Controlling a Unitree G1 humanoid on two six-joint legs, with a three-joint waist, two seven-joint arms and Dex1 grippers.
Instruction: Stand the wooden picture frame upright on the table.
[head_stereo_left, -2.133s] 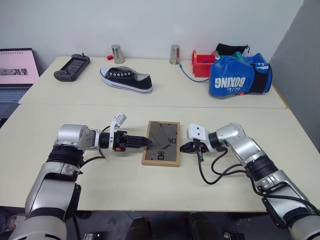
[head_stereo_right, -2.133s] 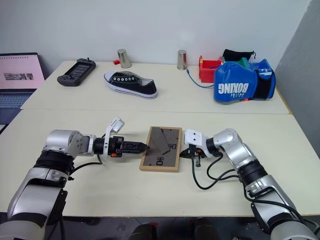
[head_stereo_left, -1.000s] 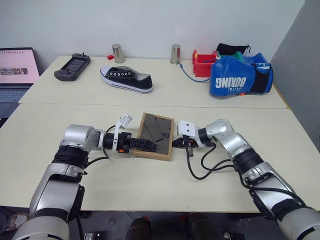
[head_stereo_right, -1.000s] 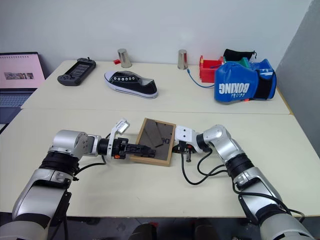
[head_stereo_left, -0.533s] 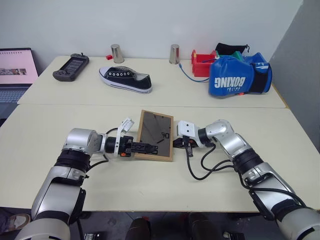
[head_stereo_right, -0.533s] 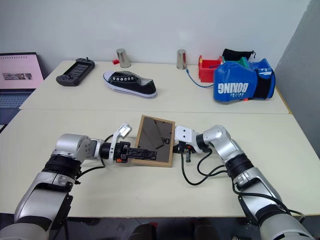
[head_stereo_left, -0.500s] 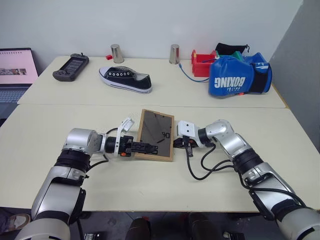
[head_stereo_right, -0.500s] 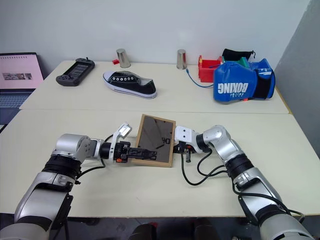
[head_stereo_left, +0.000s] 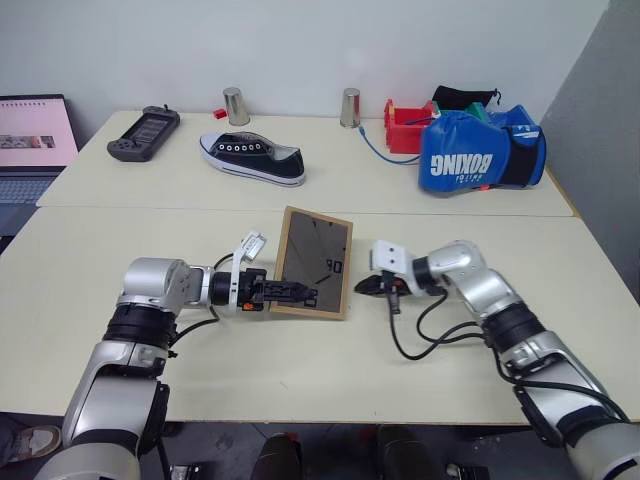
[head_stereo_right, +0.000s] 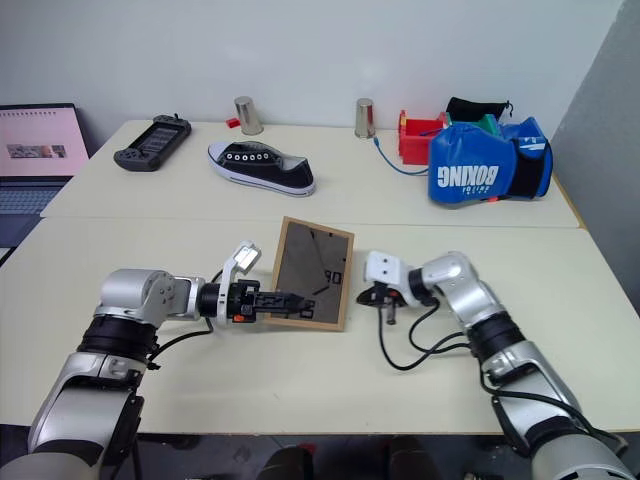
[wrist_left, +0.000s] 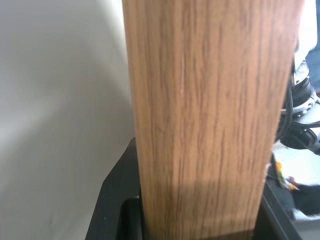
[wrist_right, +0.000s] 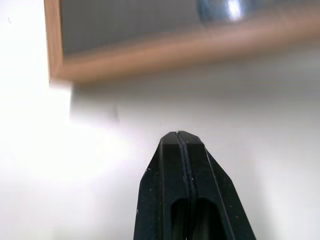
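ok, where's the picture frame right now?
In the head views the wooden picture frame is mid-table, just this side of the seam, tilted up, left end effector clamped on it, right end effector just clear.

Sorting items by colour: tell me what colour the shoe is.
Black with a white sole, the shoe shows best in the left eye view.

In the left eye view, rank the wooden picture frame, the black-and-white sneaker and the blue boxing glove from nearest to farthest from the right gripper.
1. Wooden picture frame, just beside the right gripper.
2. Black-and-white sneaker, far side, left.
3. Blue boxing glove, far side, right; sneaker and glove are close to call.
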